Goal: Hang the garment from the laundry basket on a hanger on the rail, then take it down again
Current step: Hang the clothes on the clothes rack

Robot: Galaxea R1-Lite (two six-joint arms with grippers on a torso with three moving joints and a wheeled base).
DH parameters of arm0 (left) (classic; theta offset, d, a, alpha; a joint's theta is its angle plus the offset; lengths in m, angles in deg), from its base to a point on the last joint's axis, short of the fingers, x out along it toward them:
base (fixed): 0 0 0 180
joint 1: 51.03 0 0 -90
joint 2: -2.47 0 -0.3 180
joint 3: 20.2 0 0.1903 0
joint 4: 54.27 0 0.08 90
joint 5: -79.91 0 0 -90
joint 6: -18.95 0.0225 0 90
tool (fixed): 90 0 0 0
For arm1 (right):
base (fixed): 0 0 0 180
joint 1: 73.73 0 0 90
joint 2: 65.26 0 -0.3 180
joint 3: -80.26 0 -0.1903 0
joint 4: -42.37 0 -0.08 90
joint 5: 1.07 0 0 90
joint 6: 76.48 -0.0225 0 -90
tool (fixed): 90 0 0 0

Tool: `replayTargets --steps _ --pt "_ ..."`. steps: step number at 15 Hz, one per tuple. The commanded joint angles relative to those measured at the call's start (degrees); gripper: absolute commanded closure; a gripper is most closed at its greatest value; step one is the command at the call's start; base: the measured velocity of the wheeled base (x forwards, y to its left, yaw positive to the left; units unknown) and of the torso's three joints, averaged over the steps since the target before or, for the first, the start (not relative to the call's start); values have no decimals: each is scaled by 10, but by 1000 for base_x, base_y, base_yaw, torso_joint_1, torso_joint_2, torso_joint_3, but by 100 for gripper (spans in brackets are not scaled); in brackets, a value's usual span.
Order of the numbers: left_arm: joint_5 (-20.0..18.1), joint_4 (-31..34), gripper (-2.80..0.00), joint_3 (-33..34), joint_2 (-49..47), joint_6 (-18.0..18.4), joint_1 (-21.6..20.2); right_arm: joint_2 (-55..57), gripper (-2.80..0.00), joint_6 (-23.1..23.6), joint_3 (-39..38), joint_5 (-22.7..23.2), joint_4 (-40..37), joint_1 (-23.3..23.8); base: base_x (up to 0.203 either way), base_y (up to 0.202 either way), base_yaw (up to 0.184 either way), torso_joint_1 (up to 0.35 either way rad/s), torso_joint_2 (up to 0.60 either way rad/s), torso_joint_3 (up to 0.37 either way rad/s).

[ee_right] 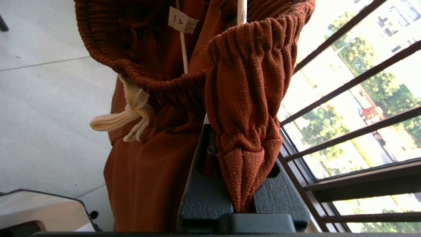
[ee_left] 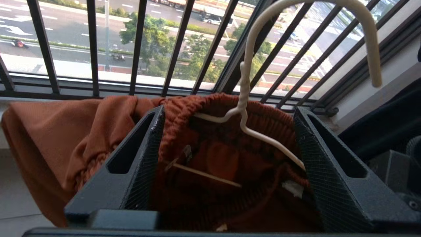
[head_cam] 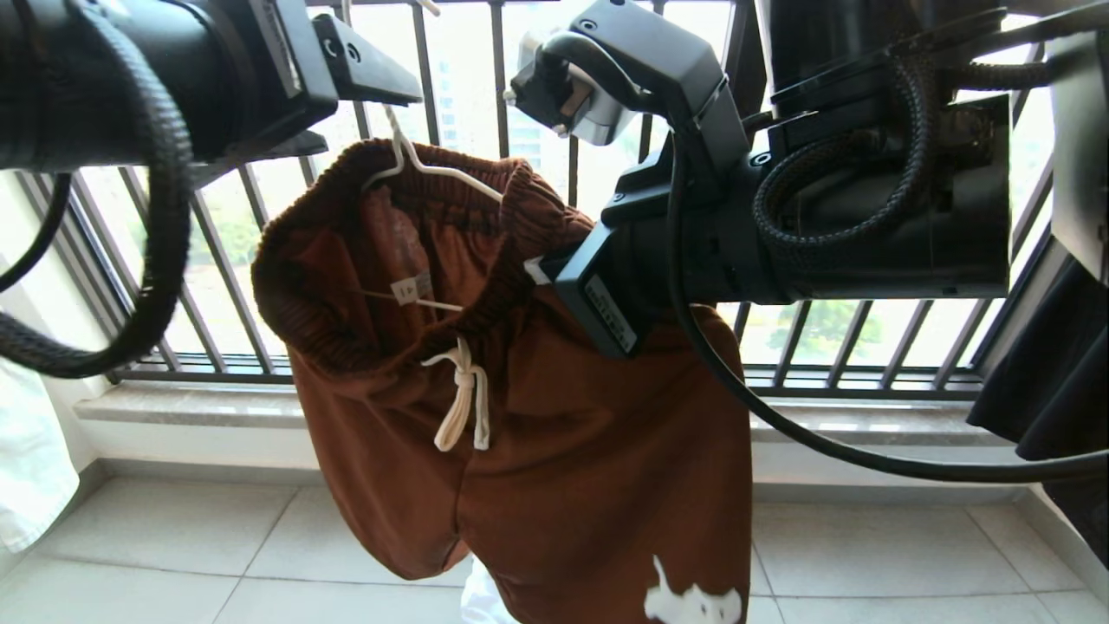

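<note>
Two grippers flank the garment [head_cam: 554, 451] in the head view, hanging rust-brown on the hanger [head_cam: 424, 165]. Left wrist view: the left gripper [ee_left: 227, 144] stands released, fingers either side of waistband and hanger. Right wrist view: the right gripper [ee_right: 241, 184] pinches gathered waistband, drawstring [ee_right: 130, 113] alongside.

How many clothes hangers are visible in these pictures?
1. The thin cream-white wire hanger sits inside the waistband of the rust-brown shorts, its long hook rising above the cloth in front of the black balcony bars. Others may be outside the views.
</note>
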Motion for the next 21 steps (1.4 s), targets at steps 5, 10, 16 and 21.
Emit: replayTargets --steps 5,10,16,21 --pt "-52 52 -280 48 104 32 -29 5 0 1 4 -1 0 35 0 0 0 0 0 0" --pt "-53 125 -280 20 54 135 -97 -2 0 -8 7 -1 0 36 0 0 0 0 0 0" --pt "-53 126 -280 -41 -57 223 -114 -16 0 -8 12 0 0 36 0 0 0 0 0 0" --pt "-52 124 0 -49 -90 249 -142 -20 0 -8 18 0 -1 36 0 0 0 0 0 0"
